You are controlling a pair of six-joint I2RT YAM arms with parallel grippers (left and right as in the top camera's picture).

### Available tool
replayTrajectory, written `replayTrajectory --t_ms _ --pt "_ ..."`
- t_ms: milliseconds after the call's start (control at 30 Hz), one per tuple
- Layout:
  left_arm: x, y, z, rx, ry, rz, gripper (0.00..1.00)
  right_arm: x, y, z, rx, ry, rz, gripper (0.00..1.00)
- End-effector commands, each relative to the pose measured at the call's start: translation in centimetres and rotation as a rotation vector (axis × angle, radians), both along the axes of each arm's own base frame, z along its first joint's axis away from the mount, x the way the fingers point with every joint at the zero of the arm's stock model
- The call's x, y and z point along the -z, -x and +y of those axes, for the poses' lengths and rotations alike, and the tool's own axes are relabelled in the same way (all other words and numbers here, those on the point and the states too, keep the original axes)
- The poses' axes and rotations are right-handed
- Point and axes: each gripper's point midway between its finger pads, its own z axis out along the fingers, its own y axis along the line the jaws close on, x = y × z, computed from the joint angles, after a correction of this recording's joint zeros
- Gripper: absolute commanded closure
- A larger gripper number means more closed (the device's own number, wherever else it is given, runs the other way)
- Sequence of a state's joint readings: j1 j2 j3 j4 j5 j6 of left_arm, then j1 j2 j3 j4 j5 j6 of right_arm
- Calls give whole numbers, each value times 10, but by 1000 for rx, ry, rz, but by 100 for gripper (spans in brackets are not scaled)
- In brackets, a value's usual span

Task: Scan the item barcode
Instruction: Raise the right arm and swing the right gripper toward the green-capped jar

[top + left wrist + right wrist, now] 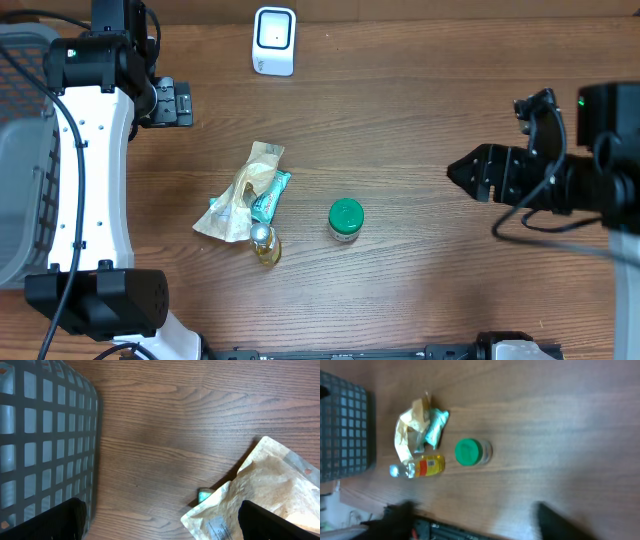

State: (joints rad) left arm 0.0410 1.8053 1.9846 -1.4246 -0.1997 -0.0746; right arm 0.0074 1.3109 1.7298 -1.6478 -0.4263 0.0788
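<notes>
- The grey mesh basket is running off the left edge, so only part of its square-grid wall is showing.
- The left gripper is hanging over the wood-grain table between basket and pile. Its dark fingers are sitting in the wrist view's bottom corners, spread wide with bare wood and part of the pile between them.
- The crinkled brown paper pouch is lying left of centre. The left wrist view is cutting it off, and a small printed label near its edge is coming through too small to read.
- A teal packet is overlapping the pouch's right side.
- A small clear bottle of yellow liquid is standing upright just below them, its orange label blurring out.
- The white, rounded scanner is sitting at the table's far edge, well apart from the items.
- A round jar with a green lid is standing upright just right of the pile.
- The right gripper is hovering well right of the jar. Its wrist view is smearing, but the fingers are showing apart, pinching nothing.
</notes>
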Motion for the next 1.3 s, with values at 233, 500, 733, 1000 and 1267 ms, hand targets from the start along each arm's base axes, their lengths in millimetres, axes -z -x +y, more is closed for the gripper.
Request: replayTrajectory --t_ms 233,500,733,1000,1267 --pt "-4 -1 1 5 -12 -9 0 11 -2 -4 54 11 82 23" --pt "-4 -1 1 5 -12 -10 0 27 2 -5 56 19 141 0" --pt "-4 -1 1 6 -12 -10 0 44 7 -11 115 43 213 0" --pt "-4 -1 1 5 -12 -10 1 50 6 -6 157 130 222 0" --pt "-4 -1 1 6 -12 -10 0 48 6 26 105 134 187 0"
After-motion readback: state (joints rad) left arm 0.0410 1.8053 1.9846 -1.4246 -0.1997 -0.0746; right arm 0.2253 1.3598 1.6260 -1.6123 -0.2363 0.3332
